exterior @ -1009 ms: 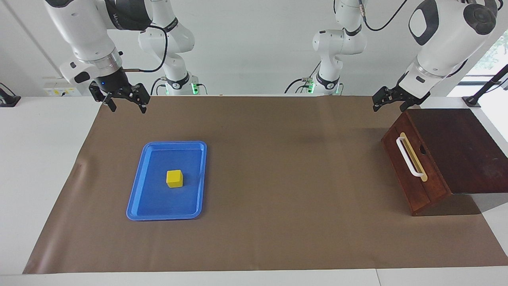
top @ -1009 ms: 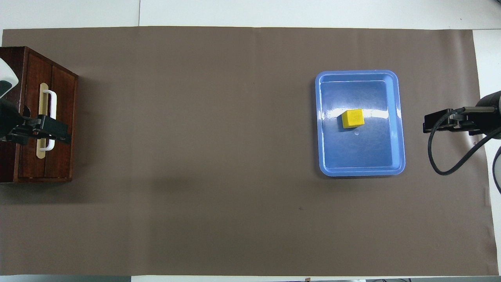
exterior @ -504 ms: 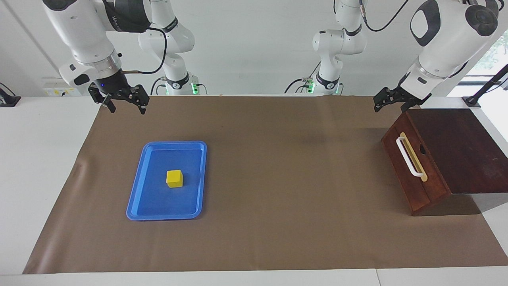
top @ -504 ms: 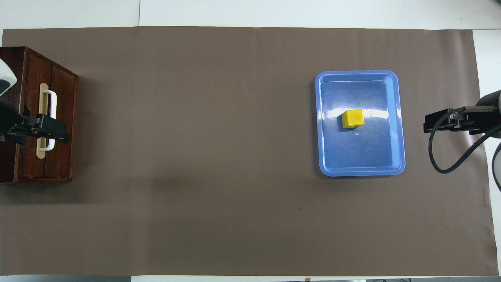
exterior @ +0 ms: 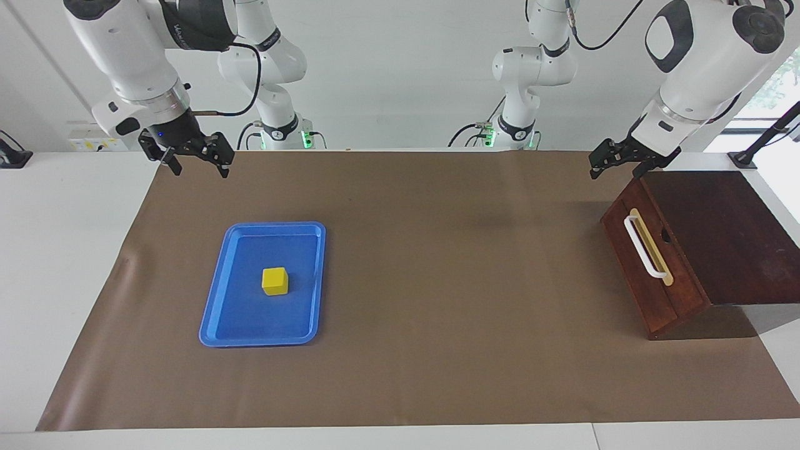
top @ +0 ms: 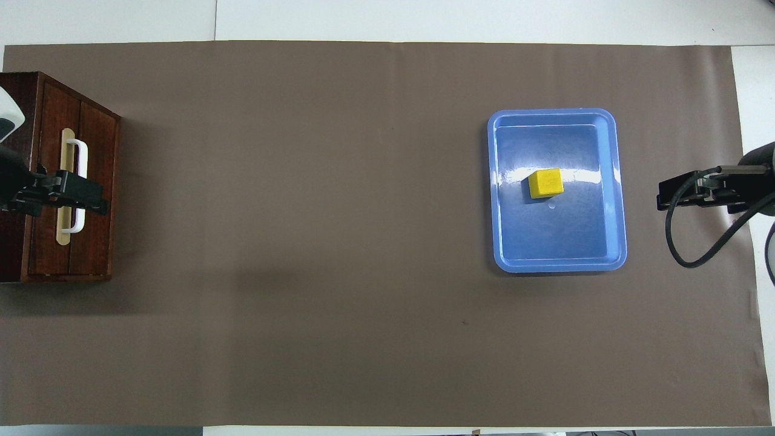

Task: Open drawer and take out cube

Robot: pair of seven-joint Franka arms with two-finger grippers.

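The right claw (exterior: pixel 195 164) hangs in the air over the brown mat (exterior: pixel 437 281) near the robots, at the right arm's end of the desk; its fingers are apart and hold nothing. The left claw (exterior: pixel 615 164) is also open and empty, raised just above the closed drawer (exterior: pixel 647 262). Farther from the robots, the cube (exterior: pixel 275 280) lies in the blue tray (exterior: pixel 215 312), well apart from the drawer.
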